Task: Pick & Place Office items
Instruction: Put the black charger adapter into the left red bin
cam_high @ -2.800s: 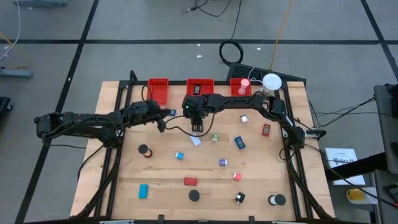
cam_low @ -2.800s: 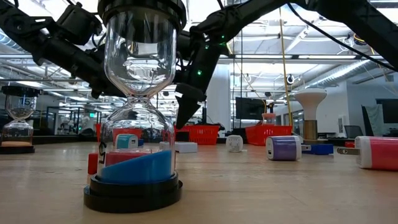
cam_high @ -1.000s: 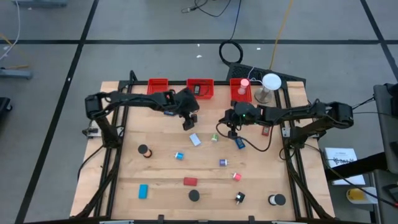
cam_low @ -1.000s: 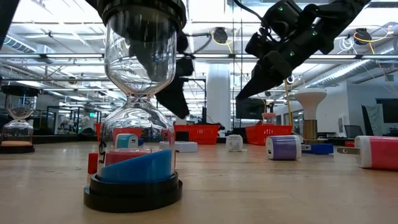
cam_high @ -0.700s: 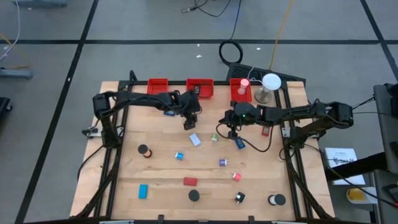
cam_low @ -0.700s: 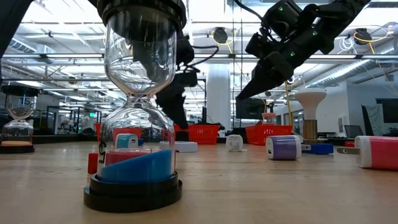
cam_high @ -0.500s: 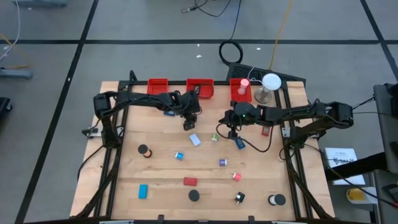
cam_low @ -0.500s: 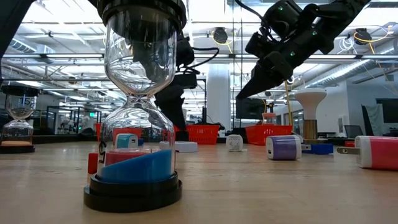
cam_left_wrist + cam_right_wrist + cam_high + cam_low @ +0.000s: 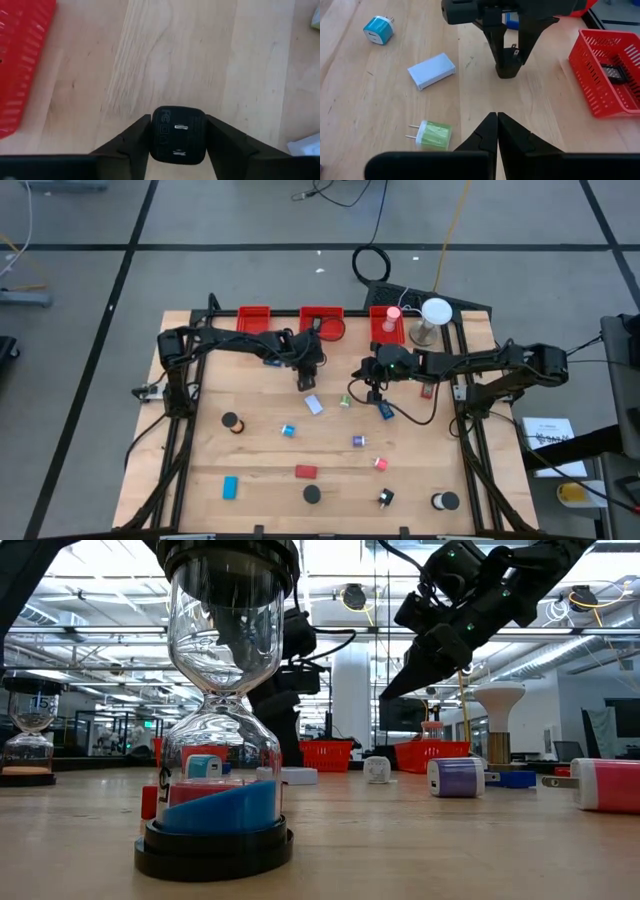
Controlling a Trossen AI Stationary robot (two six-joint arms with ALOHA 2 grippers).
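Observation:
A small black charger (image 9: 178, 136) stands on the wooden table just in front of the middle red bin (image 9: 322, 322). My left gripper (image 9: 308, 381) is down over it and shut on it; the right wrist view shows this from across the table, charger (image 9: 508, 65) between the fingers. My right gripper (image 9: 496, 125) hovers shut and holding nothing a little to the right, near a green charger (image 9: 432, 135). Other office items lie loose on the table: a white box (image 9: 314, 405), a blue charger (image 9: 378, 27), a purple bit (image 9: 359, 441), a red block (image 9: 306, 472). My left gripper pinches the black charger's two opposite sides (image 9: 153, 140) between its two fingers. The fingers (image 9: 496, 42) come from above, pointing down. The charger stands upright with its lower end (image 9: 507, 75) on the table and its prongs (image 9: 514, 48) pointing up between the fingers.
Three red bins (image 9: 255, 320) stand along the far edge, the middle one (image 9: 607, 75) holding a black item. A white lamp (image 9: 436, 312) stands at the far right. An hourglass (image 9: 220, 710) stands near the front edge, black discs (image 9: 231, 421) and a blue block (image 9: 231, 487) toward the left.
My left gripper has come down toward the table at the black charger and tipped from slanting to nearly upright; its arm has swung a little toward the table's right.

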